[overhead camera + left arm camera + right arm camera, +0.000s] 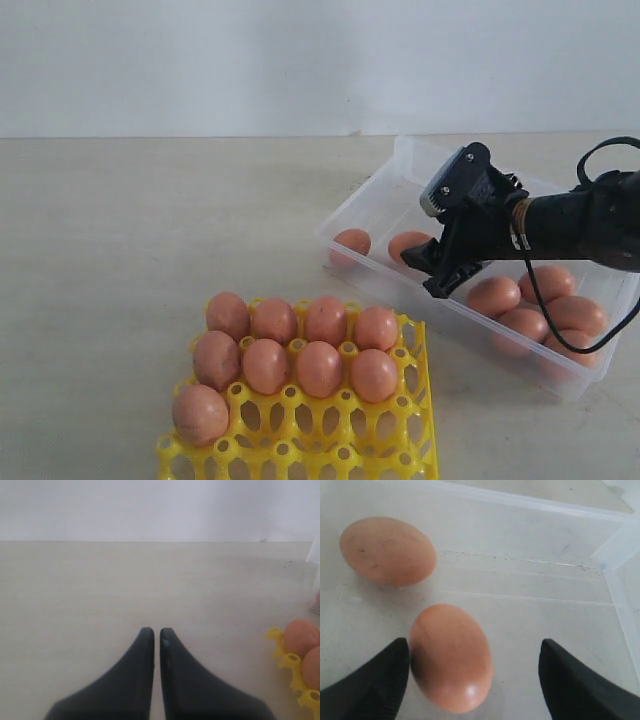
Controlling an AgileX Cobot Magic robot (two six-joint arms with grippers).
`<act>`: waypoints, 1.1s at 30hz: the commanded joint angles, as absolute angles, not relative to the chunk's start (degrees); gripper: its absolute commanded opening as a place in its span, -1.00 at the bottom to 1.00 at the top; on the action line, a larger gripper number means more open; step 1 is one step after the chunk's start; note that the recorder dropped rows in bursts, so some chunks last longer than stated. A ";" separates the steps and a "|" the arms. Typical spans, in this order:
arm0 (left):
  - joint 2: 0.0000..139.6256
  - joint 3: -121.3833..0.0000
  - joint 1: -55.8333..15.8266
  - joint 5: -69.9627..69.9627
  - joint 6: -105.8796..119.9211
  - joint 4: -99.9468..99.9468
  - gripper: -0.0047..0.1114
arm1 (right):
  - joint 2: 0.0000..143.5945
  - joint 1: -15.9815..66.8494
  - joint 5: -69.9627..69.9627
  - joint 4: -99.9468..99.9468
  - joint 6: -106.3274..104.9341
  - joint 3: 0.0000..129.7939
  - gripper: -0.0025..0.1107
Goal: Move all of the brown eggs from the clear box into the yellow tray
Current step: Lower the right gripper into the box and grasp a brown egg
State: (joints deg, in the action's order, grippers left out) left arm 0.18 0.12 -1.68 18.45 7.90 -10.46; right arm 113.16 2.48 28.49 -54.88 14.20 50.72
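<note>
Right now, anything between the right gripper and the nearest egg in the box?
Nothing visible. The right gripper is open around the nearest brown egg, which sits close against one finger; the second egg lies apart.

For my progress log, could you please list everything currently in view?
brown eggs in tray: nine, reddish-brown, filling the back cups
brown eggs in box: about seven, reddish-brown, some partly hidden by the arm
yellow tray: one, front centre
clear box: one, transparent, right of the tray
table: one, pale beige
left gripper: black, shut, over bare table near the tray
right gripper: black, open, inside the box, an egg between its fingers
</note>
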 commanded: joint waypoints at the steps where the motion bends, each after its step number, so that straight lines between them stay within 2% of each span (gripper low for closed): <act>1: 0.00 0.00 -1.92 17.80 7.51 -10.91 -0.85 | 113.21 2.52 29.52 -53.38 14.59 50.98 0.04; 5: 0.00 0.00 -1.92 17.80 7.51 -10.91 -0.85 | 113.21 2.52 29.52 -53.38 14.59 50.98 -0.24; 7: 0.00 0.00 -1.92 17.80 7.51 -10.91 -0.85 | 113.21 2.52 29.35 -53.38 14.70 51.34 -0.32; 16: 0.00 0.00 -1.92 17.80 7.51 -10.91 -0.85 | 113.78 2.52 27.86 -53.38 14.83 51.56 -0.05; 33: 0.00 0.00 -1.92 17.80 7.51 -10.91 -0.85 | 116.12 5.31 21.50 -53.05 16.57 54.02 -0.05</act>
